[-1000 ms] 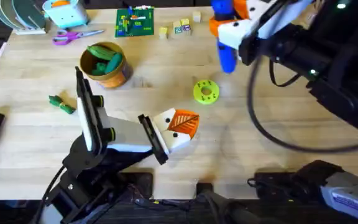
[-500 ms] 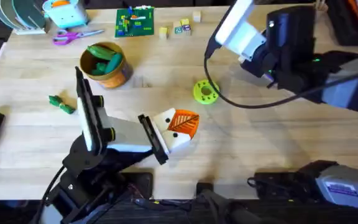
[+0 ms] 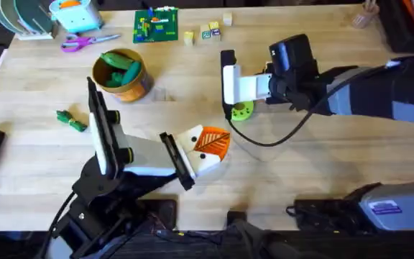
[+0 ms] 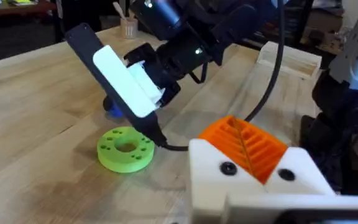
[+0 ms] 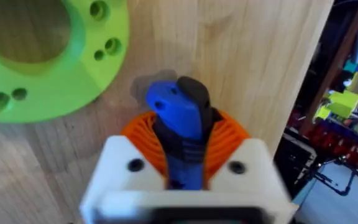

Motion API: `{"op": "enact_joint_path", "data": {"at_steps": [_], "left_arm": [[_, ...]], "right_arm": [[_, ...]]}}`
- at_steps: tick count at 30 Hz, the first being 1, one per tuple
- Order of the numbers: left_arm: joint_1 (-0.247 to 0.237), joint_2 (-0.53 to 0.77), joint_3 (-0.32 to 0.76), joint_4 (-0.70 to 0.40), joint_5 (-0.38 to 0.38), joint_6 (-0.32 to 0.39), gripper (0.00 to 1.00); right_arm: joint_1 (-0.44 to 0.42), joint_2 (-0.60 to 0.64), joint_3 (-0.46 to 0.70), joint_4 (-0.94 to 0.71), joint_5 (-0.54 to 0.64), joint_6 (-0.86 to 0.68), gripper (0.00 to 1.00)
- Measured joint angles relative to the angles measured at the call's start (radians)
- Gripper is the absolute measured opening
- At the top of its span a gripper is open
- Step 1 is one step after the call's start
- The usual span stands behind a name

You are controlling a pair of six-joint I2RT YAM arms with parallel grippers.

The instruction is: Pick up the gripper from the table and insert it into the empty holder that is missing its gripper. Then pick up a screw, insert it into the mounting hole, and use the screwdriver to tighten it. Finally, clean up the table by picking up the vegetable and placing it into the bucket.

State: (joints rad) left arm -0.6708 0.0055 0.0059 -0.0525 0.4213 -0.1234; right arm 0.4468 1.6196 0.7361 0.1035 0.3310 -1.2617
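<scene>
From overhead we are seeing the right gripper [image 3: 230,108] hanging just above the green disc [image 3: 240,108], while the left gripper [image 3: 208,147] is resting nearby with its orange pad up. The left wrist view is showing the screwdriver [image 4: 112,107] behind the disc. The right wrist view is showing the orange pads [image 5: 227,138] clamped on the blue screwdriver, thick end showing beyond them. We cannot tell whether the left fingers are apart.

Robotics lab or workshop: light wooden table [image 3: 315,165] carrying a green circuit board [image 3: 157,26], scissors [image 3: 85,43], a lime-green 3D-printed disc [image 4: 125,149], and cabled arms.
</scene>
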Motion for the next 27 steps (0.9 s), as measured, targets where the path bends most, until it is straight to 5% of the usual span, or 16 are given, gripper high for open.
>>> {"op": "enact_joint_path", "data": {"at_steps": [5, 6, 14, 27], "left_arm": [[0.0, 0.0, 0.0, 0.0, 0.0, 0.0, 0.012], [0.0, 0.0, 0.0, 0.0, 0.0, 0.0, 0.012], [0.0, 0.0, 0.0, 0.0, 0.0, 0.0, 0.012], [0.0, 0.0, 0.0, 0.0, 0.0, 0.0, 0.012]], "right_arm": [[0.002, -0.002, 0.021, 0.031, 0.008, -0.03, 0.943], [0.0, -0.004, 0.027, 0.03, 0.008, -0.028, 0.978], [0.0, -0.004, 0.028, 0.02, 0.061, 0.118, 0.992], [0.0, -0.155, 0.014, -0.051, 0.156, 0.651, 0.992]]}}
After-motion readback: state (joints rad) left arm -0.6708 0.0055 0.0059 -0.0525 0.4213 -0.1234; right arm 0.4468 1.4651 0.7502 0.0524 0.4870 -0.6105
